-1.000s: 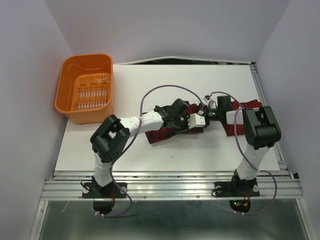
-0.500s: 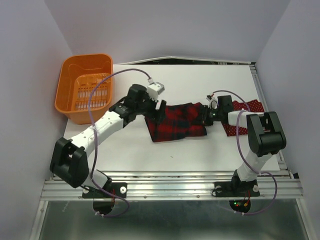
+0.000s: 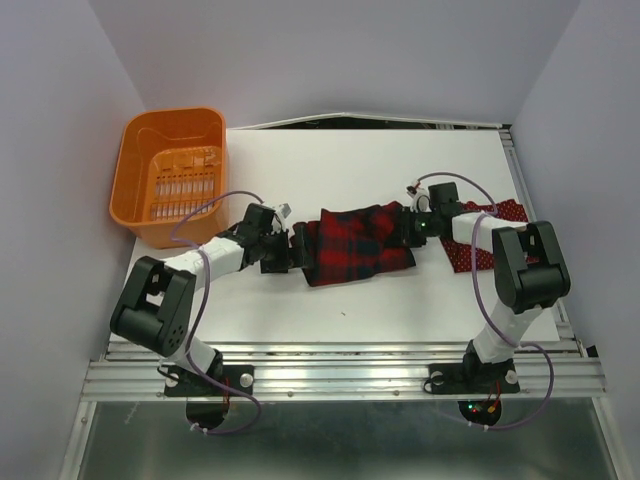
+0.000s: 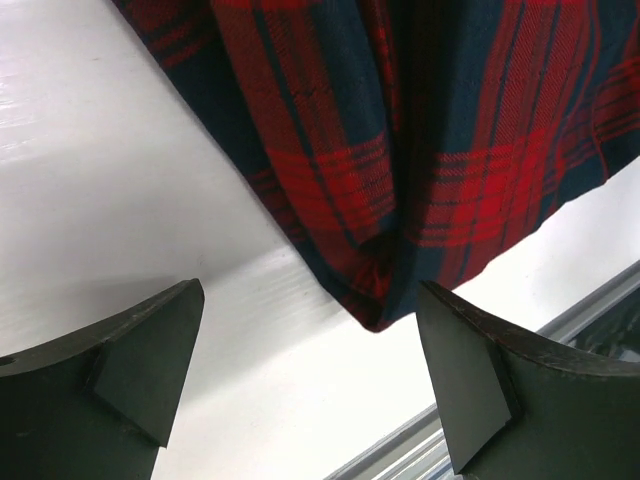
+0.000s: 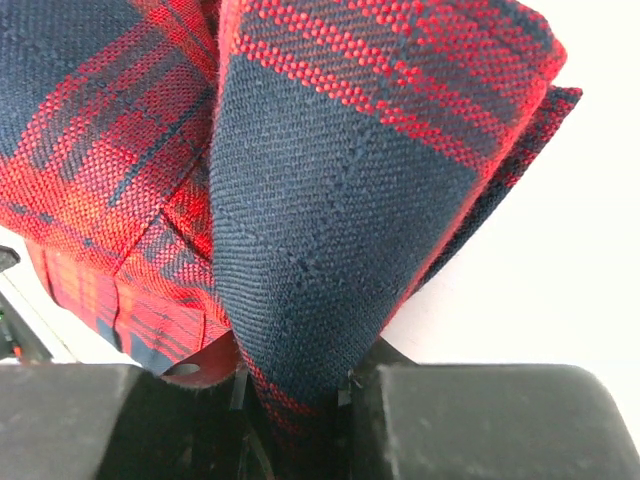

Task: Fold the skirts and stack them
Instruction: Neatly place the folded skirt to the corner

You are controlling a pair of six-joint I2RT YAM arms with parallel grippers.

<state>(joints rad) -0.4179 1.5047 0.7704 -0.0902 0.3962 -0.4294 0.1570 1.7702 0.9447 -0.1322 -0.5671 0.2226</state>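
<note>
Right wrist view: your right gripper is clamped on a bunched corner of the plaid skirt. Your left gripper gapes wide and empty, just off the opposite edge. The plaid skirt lies mid-table, with the dotted skirt to its right, partly hidden by your right arm. With nothing pinning the left edge, any pull would probably drag the cloth along instead of flattening it, rucking it onto the dotted skirt.

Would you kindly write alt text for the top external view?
A plaid skirt lies centre-frame, the right end effector pinching its right edge, the open left end effector at its left edge; an orange basket sits far left.
</note>
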